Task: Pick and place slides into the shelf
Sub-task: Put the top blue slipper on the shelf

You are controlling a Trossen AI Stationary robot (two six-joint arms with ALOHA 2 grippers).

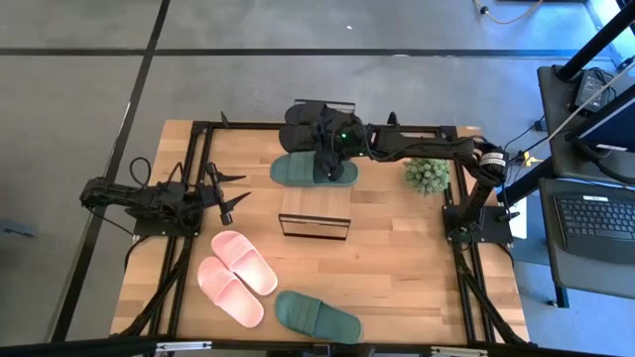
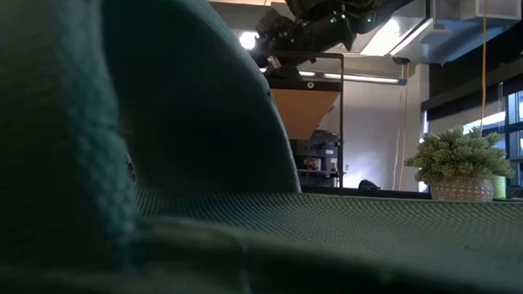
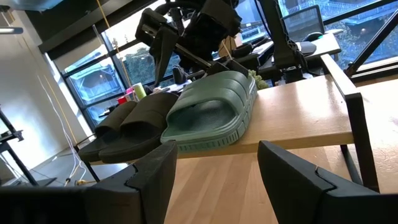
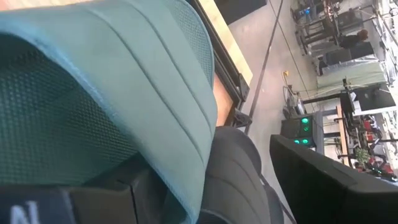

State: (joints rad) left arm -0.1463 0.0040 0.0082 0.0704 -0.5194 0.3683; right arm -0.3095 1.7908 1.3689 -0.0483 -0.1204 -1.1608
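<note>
Left gripper point(image 1: 230, 194) waits with fingers apart at the table's left; right gripper point(image 1: 324, 149) is open at a dark green slide point(image 1: 314, 170).

Left to right: pink pair point(image 1: 236, 275) near the front, second green slide point(image 1: 317, 316) at the front edge, shelf point(image 1: 316, 212) mid-table, the other green slide on top of it, black pair point(image 1: 306, 121) touching its far side, potted plant point(image 1: 428, 176) at right.

A grey concrete floor point(image 1: 89, 59) crossed by dark lines surrounds the light wooden desk point(image 1: 397, 258). A small potted plant point(image 1: 428, 176) sits on it. Off to one side stands a laptop point(image 1: 593, 220) on a dark stand. Large windows point(image 3: 93, 81) let in daylight, and ceiling lights point(image 2: 396, 34) glow overhead.
</note>
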